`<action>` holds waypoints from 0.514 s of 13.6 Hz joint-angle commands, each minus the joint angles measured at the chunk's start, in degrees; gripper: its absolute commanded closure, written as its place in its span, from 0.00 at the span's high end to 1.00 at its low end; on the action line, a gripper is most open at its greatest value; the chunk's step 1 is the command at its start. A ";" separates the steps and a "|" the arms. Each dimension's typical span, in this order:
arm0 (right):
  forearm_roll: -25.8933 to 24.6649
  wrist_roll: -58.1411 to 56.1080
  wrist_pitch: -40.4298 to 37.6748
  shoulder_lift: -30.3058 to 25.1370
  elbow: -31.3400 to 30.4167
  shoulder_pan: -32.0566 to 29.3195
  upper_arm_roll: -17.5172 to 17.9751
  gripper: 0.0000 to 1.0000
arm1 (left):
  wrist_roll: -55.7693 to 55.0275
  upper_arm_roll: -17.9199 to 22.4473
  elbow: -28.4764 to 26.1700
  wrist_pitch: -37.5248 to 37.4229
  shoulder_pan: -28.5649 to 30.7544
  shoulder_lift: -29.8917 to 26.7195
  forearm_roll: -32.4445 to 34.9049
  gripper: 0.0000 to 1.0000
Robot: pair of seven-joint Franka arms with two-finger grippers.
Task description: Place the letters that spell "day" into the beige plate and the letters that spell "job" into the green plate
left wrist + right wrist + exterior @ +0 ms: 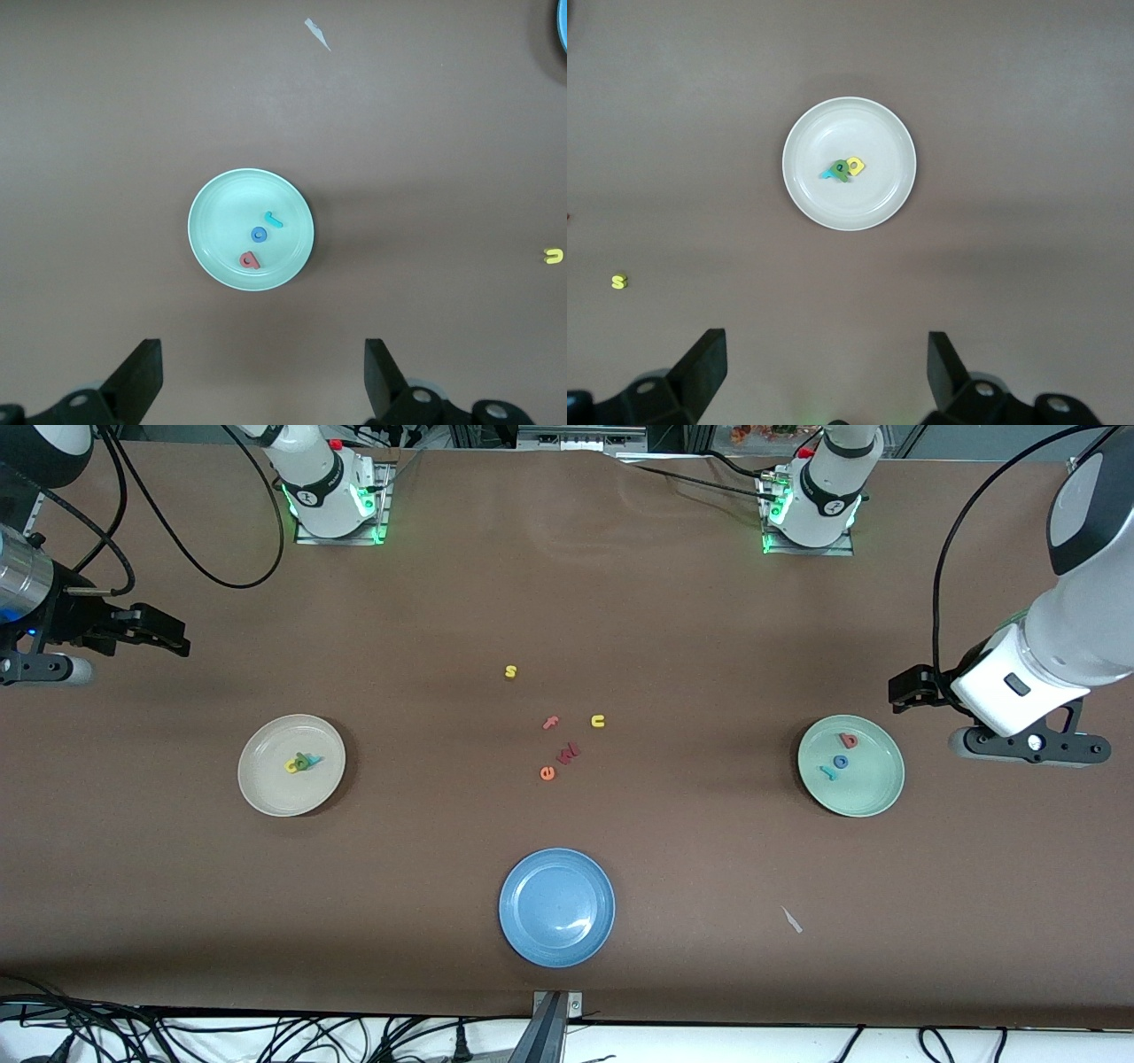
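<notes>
The beige plate (275, 788) (833, 133) lies toward the right arm's end of the table. In it a yellow letter (291, 765) (855, 166), a green letter (302, 762) (841, 168) and a teal letter (314, 760) (827, 173) lie bunched together. The green plate (873, 784) (221, 212) lies toward the left arm's end and holds a salmon b (849, 740) (250, 260), a blue o (841, 762) (259, 235) and a light-blue j (829, 772) (275, 220). My left gripper (908, 691) (263, 354) hangs open and empty over bare table beside the green plate. My right gripper (164, 636) (826, 345) hangs open and empty over the table's right-arm end.
A blue plate (532, 930) sits mid-table, nearest the front camera. Loose letters lie in the middle: yellow s (510, 671), pink f (551, 723), yellow u (598, 721), a dark red letter (568, 753), orange e (547, 773). A white scrap (791, 919) lies nearer the camera than the green plate.
</notes>
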 commanded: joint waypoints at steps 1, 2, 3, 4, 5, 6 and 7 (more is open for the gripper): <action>0.98 0.19 -0.55 0.16 0.93 -0.26 0.22 1.00 | 4.36 7.62 -0.27 -0.28 -4.91 -2.03 -3.23 1.00; 0.98 0.19 -0.64 0.16 0.93 -0.26 0.13 1.00 | 6.12 12.28 -0.44 -0.28 -8.16 -2.74 -6.03 1.00; 0.98 0.19 -0.64 0.16 0.93 -0.26 0.13 1.00 | 6.92 17.46 -0.97 -0.19 -10.72 -3.70 -9.10 1.00; 0.98 0.19 -0.64 0.16 0.93 -0.34 0.13 1.00 | 7.71 22.21 -1.84 0.50 -12.92 -4.84 -11.92 1.00; 0.98 0.19 -0.73 0.16 0.93 -0.35 0.13 1.00 | 9.11 25.83 -4.90 1.90 -15.11 -7.03 -13.08 1.00; 0.98 0.19 -0.73 0.16 0.93 -0.35 0.13 1.00 | 10.52 27.08 -7.71 3.22 -16.27 -8.97 -13.09 1.00; 0.98 0.19 -0.73 0.16 0.93 -0.35 0.13 1.00 | 10.53 27.70 -11.05 5.06 -16.54 -10.99 -13.09 1.00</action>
